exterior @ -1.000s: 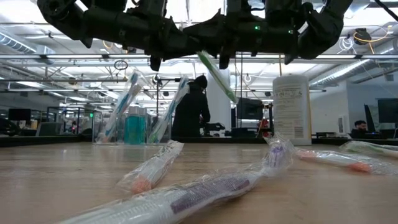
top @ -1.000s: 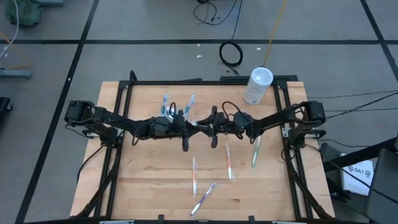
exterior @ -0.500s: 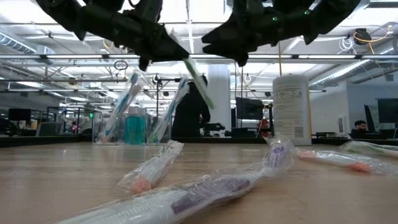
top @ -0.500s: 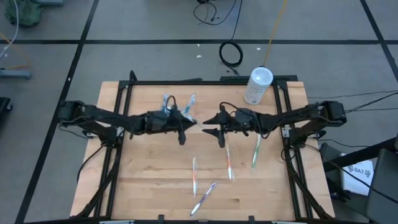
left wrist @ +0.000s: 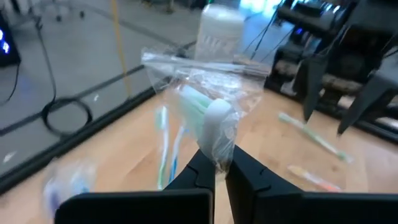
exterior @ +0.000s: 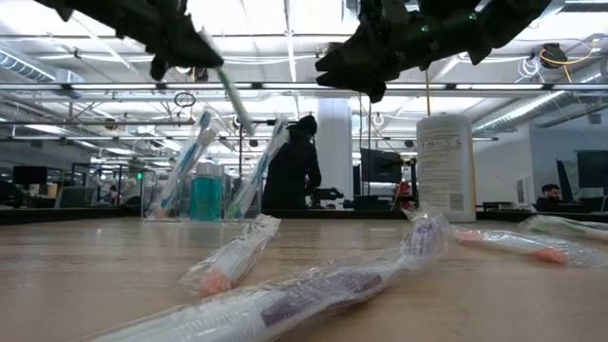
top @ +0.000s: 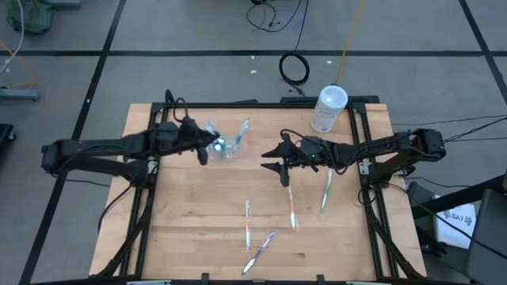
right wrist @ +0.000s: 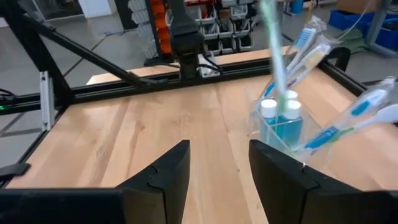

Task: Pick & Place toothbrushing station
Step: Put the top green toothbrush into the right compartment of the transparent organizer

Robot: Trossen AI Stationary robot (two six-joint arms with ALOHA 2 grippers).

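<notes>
since a second ago the two arms have parted: the left gripper [top: 207, 147] has drawn back from the table's middle to the clear cup, taking the green toothbrush in its crinkled see-through wrapper [left wrist: 208, 118] with it, and the right gripper [top: 275, 157] has let go and pulled a little to its own side.

the left gripper's jaws are pinched tight on the upper end of that wrapped toothbrush. in the low view its long axis is steeply tilted, the top leaning left toward the gripper and the lower tip [exterior: 240, 112] pointing down and right, high above the wood.

just right of the left gripper, at the back of the wooden table [top: 182, 229], stands the small clear plastic cup [top: 224, 146]. it holds blue-handled wrapped toothbrushes [right wrist: 346, 124] leaning outward and small white-capped bottles of teal liquid [right wrist: 290, 116].

the right gripper hangs near the table's middle with its jaws parted and empty, facing the cup.

in front lie four more wrapped toothbrushes [top: 291, 207], loose on the wood. at the far right corner stands a white cylindrical canister with a round lid [top: 328, 109].
</notes>
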